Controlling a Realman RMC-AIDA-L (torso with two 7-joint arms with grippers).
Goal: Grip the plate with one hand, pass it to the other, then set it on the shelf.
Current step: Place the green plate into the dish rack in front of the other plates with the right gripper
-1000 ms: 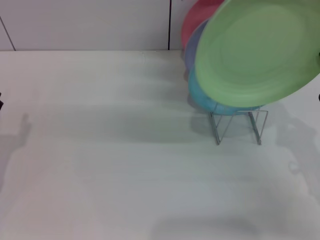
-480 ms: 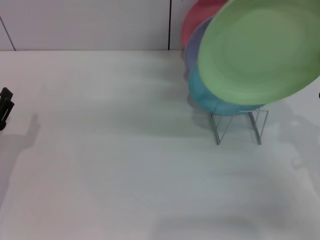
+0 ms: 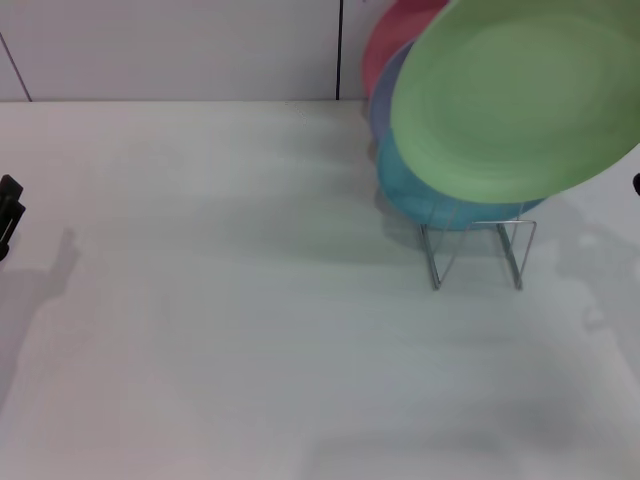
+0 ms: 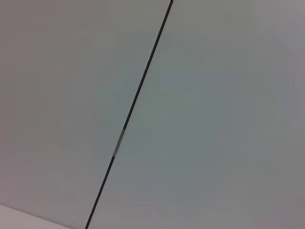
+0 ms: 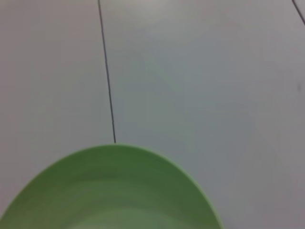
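1. You are looking down from the head camera at a pale table point(image 3: 250, 350). At about two o'clock stands the shelf point(image 3: 478, 252), a thin silver wire rack.

2. The shelf already holds three plates on edge: a sky-blue plate point(image 3: 430, 205) nearest you, a lavender plate point(image 3: 385, 90) behind it, and a pink plate point(image 3: 395, 35) at the back.

3. The plate point(image 3: 515, 95), light green, hangs tilted in the air at one to two o'clock, above and in front of the racked plates, not in a slot.

4. The right gripper point(image 3: 636, 183) shows only as a dark sliver at three o'clock, at the frame edge beside the plate's rim. Its wrist camera sees the plate close up (so it probably holds it), and its fingers are closed.

5. The left gripper point(image 3: 8, 212) sits at nine o'clock, well apart from the plate. It carries nothing visible; whether its fingers are spread or closed cannot be told.

6. Judged progress: the pickup and handover look done. What remains is lowering the plate into a free slot and letting go.
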